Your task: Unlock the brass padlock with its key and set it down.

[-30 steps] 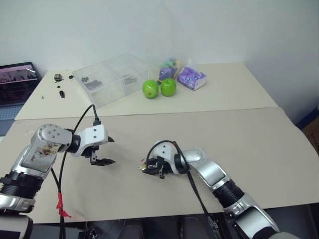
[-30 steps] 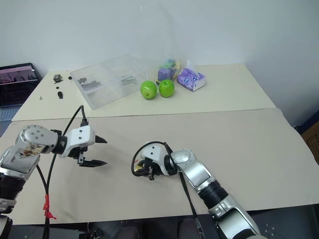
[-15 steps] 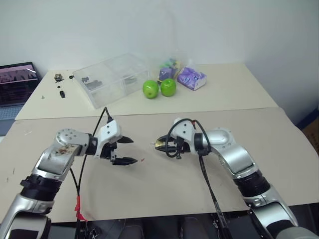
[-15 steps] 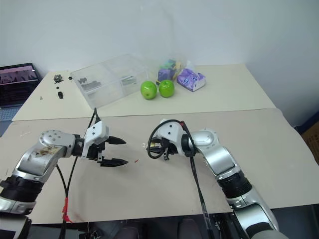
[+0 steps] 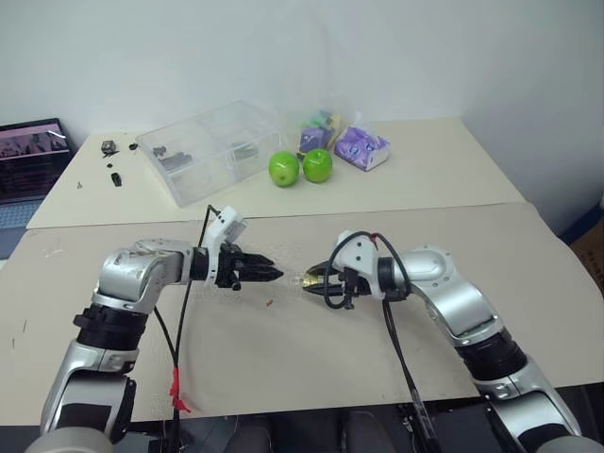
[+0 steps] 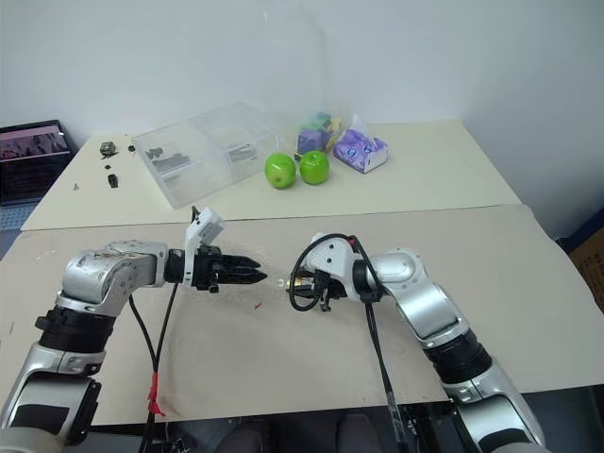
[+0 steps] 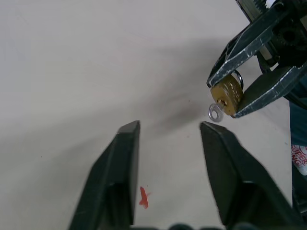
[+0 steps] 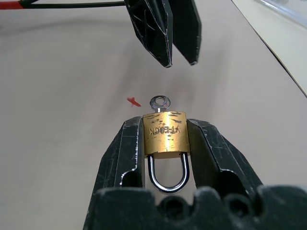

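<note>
The brass padlock point(image 8: 165, 133) is small and gold-yellow, with a thin silvery shackle. My right gripper point(image 5: 311, 277) is shut on its body and holds it above the beige table point(image 5: 283, 368). The key point(image 8: 159, 102) sits in the lock, and its ring-shaped head sticks out toward my left gripper point(image 5: 274, 275). That gripper points straight at the key from a short gap away. In the left wrist view its fingers point(image 7: 125, 158) stand narrowly apart with nothing between them, and the padlock point(image 7: 229, 93) hangs just beyond their tips.
A tiny red sliver point(image 5: 268, 303) lies on the table under the grippers. At the back stand a clear plastic box point(image 5: 212, 146), two green apples point(image 5: 283, 168), a purple packet point(image 5: 363, 148) and small dark parts point(image 5: 113, 146). A laptop point(image 5: 28, 156) is at far left.
My right gripper lifted the padlock off the table and moved right. My left gripper swung right toward it, rolled over, and its fingers closed in from wide to narrow.
</note>
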Motion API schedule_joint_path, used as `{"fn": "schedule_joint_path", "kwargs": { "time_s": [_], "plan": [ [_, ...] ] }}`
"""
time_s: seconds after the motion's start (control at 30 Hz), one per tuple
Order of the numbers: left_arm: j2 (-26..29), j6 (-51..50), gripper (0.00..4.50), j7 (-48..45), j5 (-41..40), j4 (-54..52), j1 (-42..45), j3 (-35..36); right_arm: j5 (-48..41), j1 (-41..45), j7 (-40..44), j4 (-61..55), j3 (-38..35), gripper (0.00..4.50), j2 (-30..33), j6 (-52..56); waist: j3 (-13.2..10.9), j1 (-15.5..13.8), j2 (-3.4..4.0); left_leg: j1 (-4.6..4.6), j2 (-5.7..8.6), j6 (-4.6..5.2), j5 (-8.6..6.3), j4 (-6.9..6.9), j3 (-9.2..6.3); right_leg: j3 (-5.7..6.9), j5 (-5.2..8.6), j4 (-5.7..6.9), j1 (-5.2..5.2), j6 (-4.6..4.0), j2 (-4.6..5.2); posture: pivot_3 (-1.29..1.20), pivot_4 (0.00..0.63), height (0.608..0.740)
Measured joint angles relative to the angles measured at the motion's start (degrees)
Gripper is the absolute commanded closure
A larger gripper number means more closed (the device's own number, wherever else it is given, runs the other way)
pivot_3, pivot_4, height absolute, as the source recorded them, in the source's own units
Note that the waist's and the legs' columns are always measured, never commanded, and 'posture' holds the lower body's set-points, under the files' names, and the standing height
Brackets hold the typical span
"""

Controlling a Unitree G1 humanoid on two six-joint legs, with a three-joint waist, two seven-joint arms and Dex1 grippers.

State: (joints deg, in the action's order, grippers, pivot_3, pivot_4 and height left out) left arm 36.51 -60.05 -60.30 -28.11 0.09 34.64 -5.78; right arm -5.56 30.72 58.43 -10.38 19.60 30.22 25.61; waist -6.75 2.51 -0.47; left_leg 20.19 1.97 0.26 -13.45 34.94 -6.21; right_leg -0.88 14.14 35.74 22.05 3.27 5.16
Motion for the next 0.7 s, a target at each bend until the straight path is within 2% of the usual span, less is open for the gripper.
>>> {"fn": "schedule_joint_path", "kwargs": {
  "time_s": [0.2,0.4,0.57,0.63,0.7],
  "plan": [
    [-0.2,-5.5,2.59,1.8,-2.8,-0.8,0.5,0.2,1.5,0.0,0.0,1.1,0.1,3.58,1.4,-2.1,0.0,-0.1,-0.01,0.02,0.02,0.0,0.0,0.0,0.0,0.0,0.0,-0.03,-0.01,0.0,0.02,0.0,0.15,0.74],
    [-4.6,-11.6,2.59,7.7,-5.0,-1.5,2.2,2.0,1.6,0.0,-0.2,1.5,0.1,3.58,1.2,-3.0,0.0,-0.2,-0.02,0.02,0.03,-0.01,0.0,0.01,0.0,-0.02,0.0,-0.05,-0.02,0.0,0.04,0.0,0.15,0.74],
    [-12.7,-21.8,2.59,16.7,-7.5,-1.9,6.2,8.9,2.0,0.0,-1.2,1.9,0.0,3.58,0.9,-4.4,0.0,-0.4,-0.05,0.03,0.08,-0.04,0.02,0.04,0.0,-0.03,0.0,-0.07,-0.04,0.0,0.09,0.0,0.15,0.74],
    [-15.0,-25.9,2.59,19.2,-8.6,-2.0,7.8,12.2,2.1,-0.7,-1.2,2.8,-0.6,3.58,2.9,-5.3,0.0,-0.4,-0.06,0.05,0.1,-0.07,0.03,0.05,0.01,-0.04,-0.01,-0.11,-0.04,0.0,0.11,0.0,0.15,0.74],
    [-17.1,-30.2,2.59,22.8,-9.0,-1.3,10.1,18.7,1.6,-2.1,-0.5,4.1,-3.7,3.58,6.4,-5.8,0.0,-0.5,-0.07,0.05,0.12,-0.08,0.04,0.03,0.02,-0.05,-0.01,-0.17,-0.05,-0.01,0.13,0.0,0.15,0.74]
  ]
}}
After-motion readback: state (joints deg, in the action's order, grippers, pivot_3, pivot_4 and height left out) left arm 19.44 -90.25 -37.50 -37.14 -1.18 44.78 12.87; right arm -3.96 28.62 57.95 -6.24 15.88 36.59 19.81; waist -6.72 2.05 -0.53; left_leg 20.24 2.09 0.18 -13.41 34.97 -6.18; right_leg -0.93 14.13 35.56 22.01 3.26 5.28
